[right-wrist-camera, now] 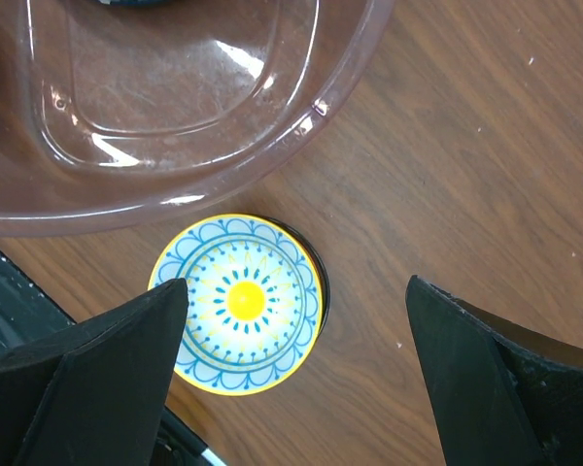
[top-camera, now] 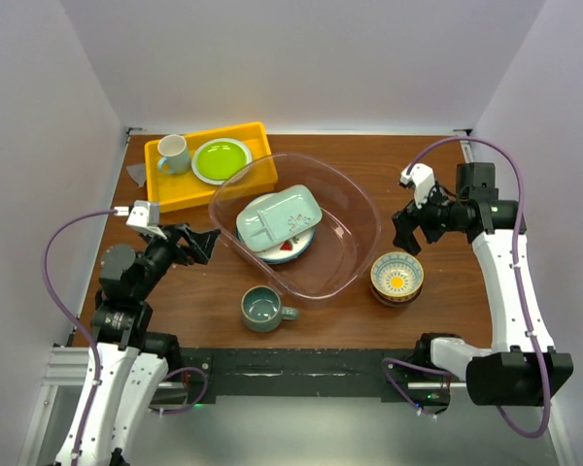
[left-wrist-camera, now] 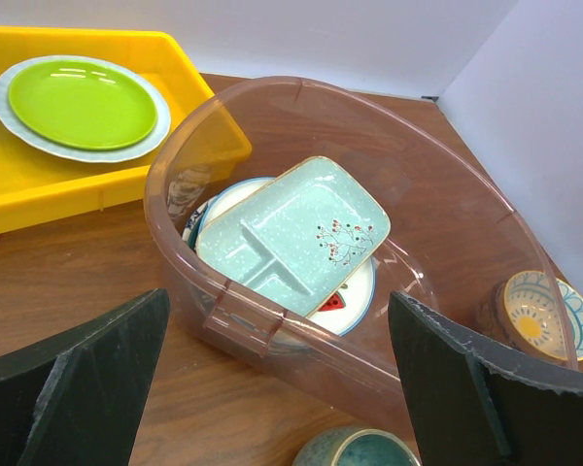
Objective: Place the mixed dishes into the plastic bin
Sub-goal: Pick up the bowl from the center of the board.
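The clear pink-tinted bin (top-camera: 364, 209) stands mid-table. Inside it the pale-green divided tray (top-camera: 278, 217) lies tilted on white plates with red fruit marks (top-camera: 288, 248); they also show in the left wrist view, tray (left-wrist-camera: 291, 231), plate (left-wrist-camera: 348, 301). The grey-green mug (top-camera: 263, 309) stands on the table in front of the bin. The patterned yellow-centred bowl (top-camera: 396, 276) sits stacked on a darker bowl right of the bin, and shows in the right wrist view (right-wrist-camera: 243, 301). My left gripper (top-camera: 202, 243) is open and empty, left of the bin. My right gripper (top-camera: 411, 225) is open and empty above the table, behind the bowls.
A yellow tray (top-camera: 165, 190) at the back left holds a lime-green plate (top-camera: 220, 159) and a pale mug. A small grey scrap (top-camera: 136, 174) lies left of the tray. White walls enclose the table on three sides.
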Available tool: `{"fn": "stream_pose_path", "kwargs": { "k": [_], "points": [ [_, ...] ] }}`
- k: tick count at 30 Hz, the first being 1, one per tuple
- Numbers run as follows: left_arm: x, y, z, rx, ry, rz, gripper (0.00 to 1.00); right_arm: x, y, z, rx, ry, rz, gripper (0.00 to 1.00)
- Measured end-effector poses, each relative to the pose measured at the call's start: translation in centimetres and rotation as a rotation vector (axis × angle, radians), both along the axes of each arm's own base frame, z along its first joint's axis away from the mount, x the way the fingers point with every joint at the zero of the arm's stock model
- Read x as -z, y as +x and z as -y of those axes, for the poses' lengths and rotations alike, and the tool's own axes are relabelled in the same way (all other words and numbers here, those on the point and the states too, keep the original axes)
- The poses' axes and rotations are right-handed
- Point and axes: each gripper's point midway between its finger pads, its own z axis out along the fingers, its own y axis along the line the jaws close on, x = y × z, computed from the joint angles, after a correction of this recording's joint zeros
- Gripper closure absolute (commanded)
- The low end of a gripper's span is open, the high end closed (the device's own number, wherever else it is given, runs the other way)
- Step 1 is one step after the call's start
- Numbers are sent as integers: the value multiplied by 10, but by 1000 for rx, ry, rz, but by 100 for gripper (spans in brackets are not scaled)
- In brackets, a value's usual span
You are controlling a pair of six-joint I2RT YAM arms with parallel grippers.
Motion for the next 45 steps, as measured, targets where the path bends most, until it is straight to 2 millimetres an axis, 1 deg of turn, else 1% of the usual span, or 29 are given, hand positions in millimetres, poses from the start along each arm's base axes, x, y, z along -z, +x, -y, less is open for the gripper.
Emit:
{"fn": "stream_pose_path", "kwargs": {
  "k": [11,15,21,29,34,38,41,45],
  "points": [
    [-8,-6,1,8,-4,35,0,6,-12,1,-3,-5,-54,2],
    [-12,-7,1,9,-6,53,0,6,-16,0,-2,0,-64,2],
    [-16,-9,4,21,-8,69,0,-1,-22,-1,-2,10,-62,2],
    [-18,-11,5,28,-10,81,0,1,-27,-1,10,9,-90,3],
    [-20,-13,7,36,-12,89,0,11,-20,10,75,-33,-127,10],
    [-21,-15,8,39,-13,95,0,28,-14,19,114,-74,-185,18],
    [-22,-15,8,39,-13,96,0,41,-14,24,125,-96,-232,21],
    [-22,-15,8,39,-13,97,0,50,-15,25,123,-107,-262,22]
  ]
}}
